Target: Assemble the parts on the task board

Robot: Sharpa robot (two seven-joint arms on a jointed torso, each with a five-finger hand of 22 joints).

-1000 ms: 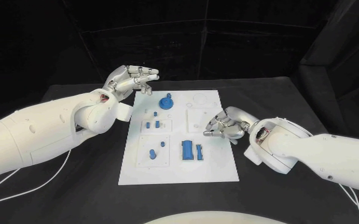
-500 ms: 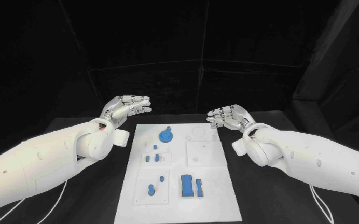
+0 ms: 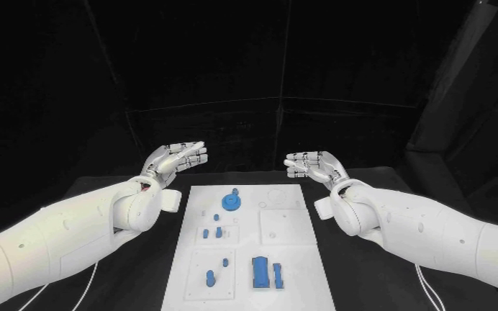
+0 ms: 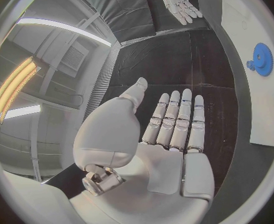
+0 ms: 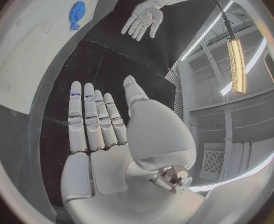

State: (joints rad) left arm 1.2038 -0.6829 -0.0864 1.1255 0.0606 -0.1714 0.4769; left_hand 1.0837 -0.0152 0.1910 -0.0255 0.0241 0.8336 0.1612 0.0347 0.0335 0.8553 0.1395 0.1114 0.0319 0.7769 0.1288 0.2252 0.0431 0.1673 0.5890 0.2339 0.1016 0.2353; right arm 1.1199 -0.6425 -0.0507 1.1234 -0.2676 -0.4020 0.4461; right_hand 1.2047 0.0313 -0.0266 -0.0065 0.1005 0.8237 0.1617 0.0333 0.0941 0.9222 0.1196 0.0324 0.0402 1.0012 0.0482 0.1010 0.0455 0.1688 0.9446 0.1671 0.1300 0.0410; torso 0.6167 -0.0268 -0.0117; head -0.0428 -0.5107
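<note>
Both arms have drawn back from the task board [image 3: 249, 242] over the last second. The right hand [image 3: 311, 165], which a second ago hung low over the board's right edge with its fingers curled in, has pulled clear and now floats flat with fingers straight, above the board's far right corner in the middle of the frame. The left hand [image 3: 176, 158], curled beside the far left corner before, has also opened out flat, and the two now hover level with each other, palms empty.
</note>
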